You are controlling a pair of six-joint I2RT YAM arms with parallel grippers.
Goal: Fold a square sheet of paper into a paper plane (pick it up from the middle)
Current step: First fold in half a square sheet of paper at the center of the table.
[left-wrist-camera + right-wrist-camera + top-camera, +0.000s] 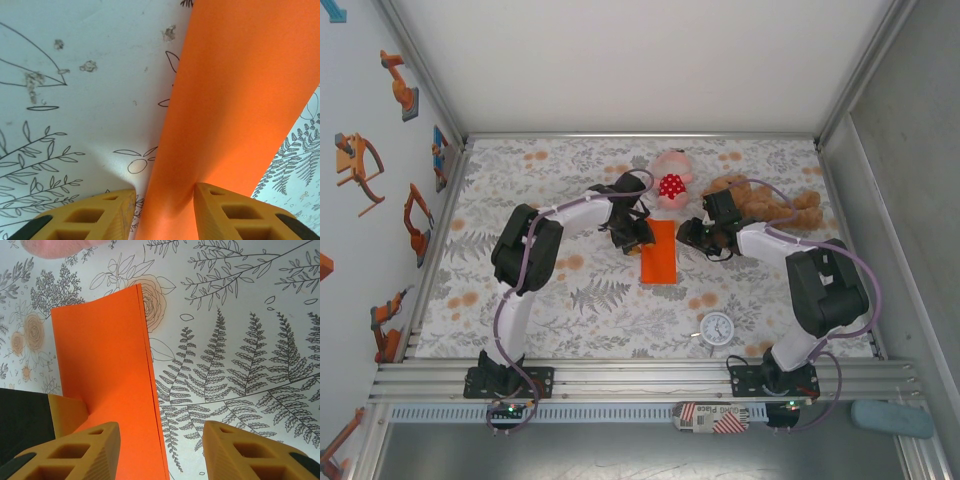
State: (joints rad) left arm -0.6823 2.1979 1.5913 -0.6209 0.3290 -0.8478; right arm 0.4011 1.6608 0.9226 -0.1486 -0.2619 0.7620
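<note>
The bright orange sheet of paper (658, 255) lies near the middle of the flower-printed tablecloth (570, 300), between the two grippers. From above it looks like a narrow upright rectangle, not a full square, and its colour is plain and even.

In the right wrist view the paper (110, 375) shows a long, straight right edge with two thin layers lying one on the other. Its left part rises from the cloth, and its far edge is cut clean.

In the left wrist view the paper (240, 100) runs as a wide smooth band that becomes narrower toward the camera. The left gripper (165, 192) has its yellow ribbed fingers (95, 220) partly apart. The paper fills most of the gap, but a strip of cloth shows beside the left finger, so they do not squeeze it.

The right gripper (160, 425) is released, its jaws partly open. Its left finger is over the paper and its right finger is over bare cloth.

Behind the paper sits a pink plush toy with a red-and-white spotted front (670, 182), and a brown teddy bear (770, 205) lies to its right.
</note>
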